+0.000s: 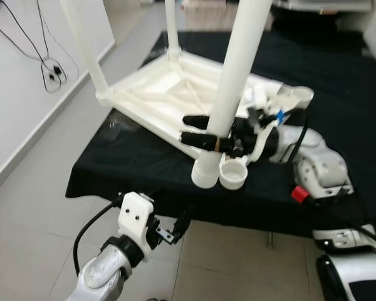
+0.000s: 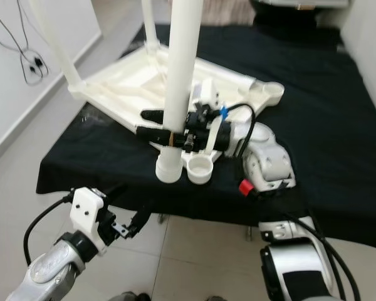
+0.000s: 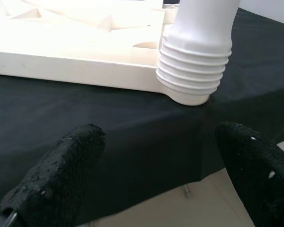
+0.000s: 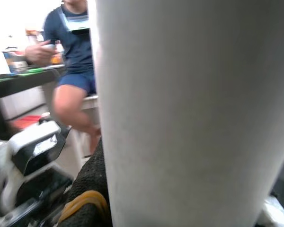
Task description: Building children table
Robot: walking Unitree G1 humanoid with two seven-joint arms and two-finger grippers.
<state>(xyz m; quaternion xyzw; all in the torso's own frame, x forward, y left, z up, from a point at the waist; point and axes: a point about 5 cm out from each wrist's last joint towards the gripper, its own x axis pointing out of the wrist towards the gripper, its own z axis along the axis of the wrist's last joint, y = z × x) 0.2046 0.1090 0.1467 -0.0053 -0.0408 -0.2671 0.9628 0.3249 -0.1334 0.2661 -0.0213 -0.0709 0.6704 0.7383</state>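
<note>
White plastic leg (image 1: pixel 238 75), clamped near its threaded end by the right pincer (image 1: pixel 203 139) beside the corner socket (image 1: pixel 232 174) of the upturned tabletop (image 1: pixel 169 94), looks light, stiff and slick; left pincer (image 3: pixel 151 175) gapes empty.

A white table top (image 1: pixel 175 94) and white leg (image 1: pixel 235 75) lie on a black cloth (image 1: pixel 338 81). The floor (image 1: pixel 37 207) is pale grey, and the gripper fingers (image 3: pixel 61 175) are black.

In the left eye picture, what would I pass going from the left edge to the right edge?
Wall cables → robot's left hand → white table leg held by the right hand → empty leg socket → red button on the right arm.
</note>
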